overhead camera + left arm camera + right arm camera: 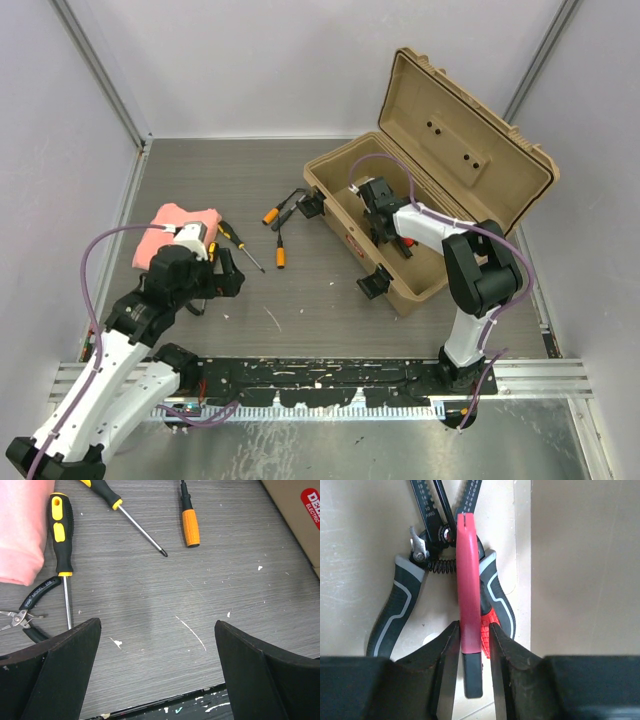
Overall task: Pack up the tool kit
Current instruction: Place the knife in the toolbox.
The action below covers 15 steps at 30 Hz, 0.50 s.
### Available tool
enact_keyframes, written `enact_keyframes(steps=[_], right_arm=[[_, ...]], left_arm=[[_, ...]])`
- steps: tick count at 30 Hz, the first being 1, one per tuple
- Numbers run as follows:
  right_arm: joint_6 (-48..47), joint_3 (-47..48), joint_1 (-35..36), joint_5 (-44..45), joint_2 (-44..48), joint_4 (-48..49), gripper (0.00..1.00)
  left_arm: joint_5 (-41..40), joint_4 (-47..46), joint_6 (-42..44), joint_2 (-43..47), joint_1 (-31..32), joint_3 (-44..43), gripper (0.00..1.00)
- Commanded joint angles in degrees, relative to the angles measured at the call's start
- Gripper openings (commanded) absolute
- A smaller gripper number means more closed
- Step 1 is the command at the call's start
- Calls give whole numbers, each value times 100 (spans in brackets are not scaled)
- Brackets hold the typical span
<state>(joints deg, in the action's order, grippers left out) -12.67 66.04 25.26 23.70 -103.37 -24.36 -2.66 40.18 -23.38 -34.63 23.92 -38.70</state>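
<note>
The tan ribbed case (pixel 420 285) stands open at the right, lid up. My right gripper (pixel 386 232) is down inside it. In the right wrist view, the gripper (pixel 471 630) is opening around a red-handled tool (pixel 469 585) with a black end. This tool lies over black-and-grey-handled pliers (pixel 395 610) on the case floor. My left gripper (pixel 155 650) is open and empty above bare table, also seen in the top view (pixel 226 272). Ahead of it lie a black-and-yellow screwdriver (pixel 60 530), a second one (pixel 102 490), an orange-handled screwdriver (pixel 189 526) and small pliers (pixel 30 611).
A pink folded cloth (pixel 175 225) lies at the left beside the screwdrivers. Two orange-handled tools (pixel 280 255) lie between the cloth and the case. The case's red label (pixel 312 500) shows at the far right of the left wrist view. Black latches (pixel 373 284) jut from the case front.
</note>
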Motion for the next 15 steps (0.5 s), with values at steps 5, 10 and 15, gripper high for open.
enact_keyframes(steps=[5,10,15], right_arm=[[60,250,-33,103,193,367,45],[261,250,-38,-156,769,404,49],[627,149,-32,-521,1604,651,52]], left_arm=[[-75,-24,-48,-290,16,-137,98],[-138,-2,-52,-342,16,-147,98],[-269,29,-71,-356,16,-146,98]])
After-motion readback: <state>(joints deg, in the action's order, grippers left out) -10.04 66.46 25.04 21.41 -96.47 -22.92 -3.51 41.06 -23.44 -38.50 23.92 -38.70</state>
